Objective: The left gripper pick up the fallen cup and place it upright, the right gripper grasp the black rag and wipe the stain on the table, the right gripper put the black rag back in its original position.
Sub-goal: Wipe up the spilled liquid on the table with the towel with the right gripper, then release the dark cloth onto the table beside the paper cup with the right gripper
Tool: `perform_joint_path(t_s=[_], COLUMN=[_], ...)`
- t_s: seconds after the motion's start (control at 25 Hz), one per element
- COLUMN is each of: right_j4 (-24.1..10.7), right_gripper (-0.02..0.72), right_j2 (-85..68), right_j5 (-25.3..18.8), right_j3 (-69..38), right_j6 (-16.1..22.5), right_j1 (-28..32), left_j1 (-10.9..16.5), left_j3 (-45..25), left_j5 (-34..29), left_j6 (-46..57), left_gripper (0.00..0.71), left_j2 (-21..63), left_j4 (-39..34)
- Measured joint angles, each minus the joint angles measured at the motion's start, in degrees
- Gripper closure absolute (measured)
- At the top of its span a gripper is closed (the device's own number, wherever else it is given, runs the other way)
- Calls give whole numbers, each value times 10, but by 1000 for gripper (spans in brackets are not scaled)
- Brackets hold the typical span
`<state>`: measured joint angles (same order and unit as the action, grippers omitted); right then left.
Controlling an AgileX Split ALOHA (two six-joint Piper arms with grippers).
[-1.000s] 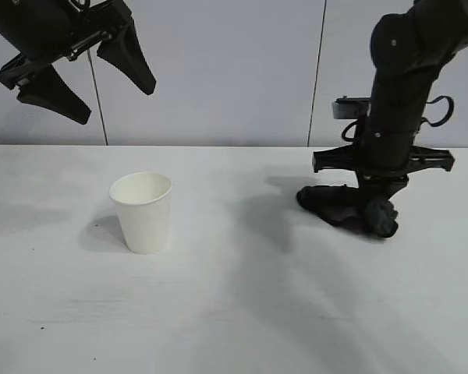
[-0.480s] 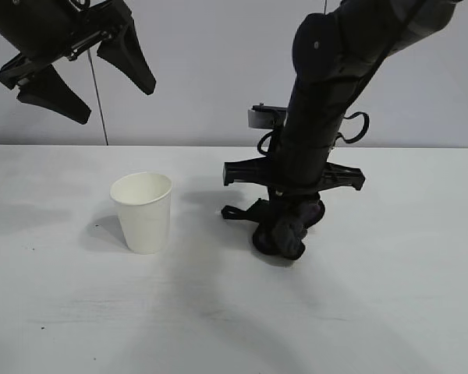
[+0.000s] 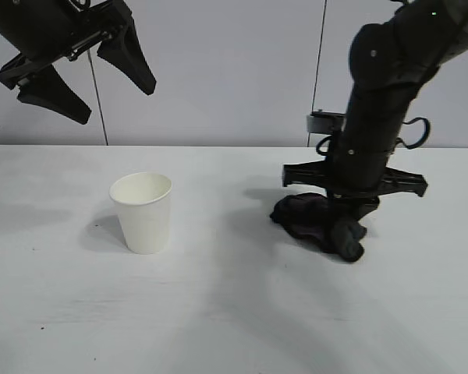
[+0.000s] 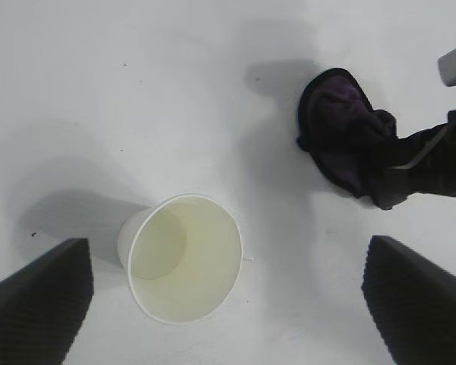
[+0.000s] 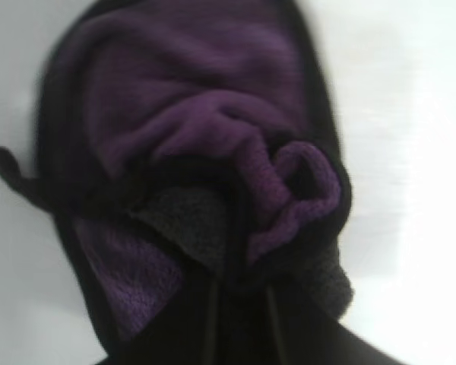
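The right gripper [image 3: 351, 226] is clamped on the black rag [image 3: 316, 222], pressing it to the worktop [image 3: 234, 312] right of the upright cup [image 3: 143, 210] (no stain visible); the left gripper [image 3: 86, 78] hangs spread above the cup

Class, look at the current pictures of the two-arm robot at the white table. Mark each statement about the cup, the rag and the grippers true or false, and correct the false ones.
1. The cup lies on its side. False: it stands upright on the table, mouth up.
2. The left gripper hangs open, high above the cup. True.
3. The black rag rests against the cup. False: bare tabletop separates them.
4. The right gripper is down at the black rag, pressing it on the table. True.
5. The cup holds the rag. False: in the left wrist view the cup is empty.
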<state>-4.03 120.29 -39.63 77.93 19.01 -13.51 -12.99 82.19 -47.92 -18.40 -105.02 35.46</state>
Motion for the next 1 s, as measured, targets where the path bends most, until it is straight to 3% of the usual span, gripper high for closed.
perform_joint_path(t_s=[0.24, 0.36, 0.52, 0.6, 0.72, 0.76, 0.88, 1.0], right_j4=[-23, -29, -6, 17, 36, 40, 66, 113], right_gripper=[651, 651, 631, 503, 171, 106, 32, 17], right_j2=[-49, -67, -82, -85, -92, -96, -120, -162], right_j5=[23, 18, 16, 15, 8, 6, 3, 1], right_j3=[-77, -93, -94, -94, -95, -95, -95, -95], right_j6=[-4, -35, -61, -63, -76, -81, -90, -114], right_j1=[78, 94, 89, 88, 88, 88, 88, 88], left_j1=[0, 0, 0, 0, 0, 0, 0, 0], left_j3=[0, 0, 0, 0, 0, 0, 0, 0], left_j5=[4, 12, 14, 15, 15, 15, 15, 15], left_j6=[0, 0, 0, 0, 0, 0, 0, 0], left_gripper=[17, 17, 17, 17, 17, 17, 17, 17], left_j2=[0, 0, 0, 0, 0, 0, 0, 0], left_j4=[-1, -1, -1, -1, -1, -1, -1, -1])
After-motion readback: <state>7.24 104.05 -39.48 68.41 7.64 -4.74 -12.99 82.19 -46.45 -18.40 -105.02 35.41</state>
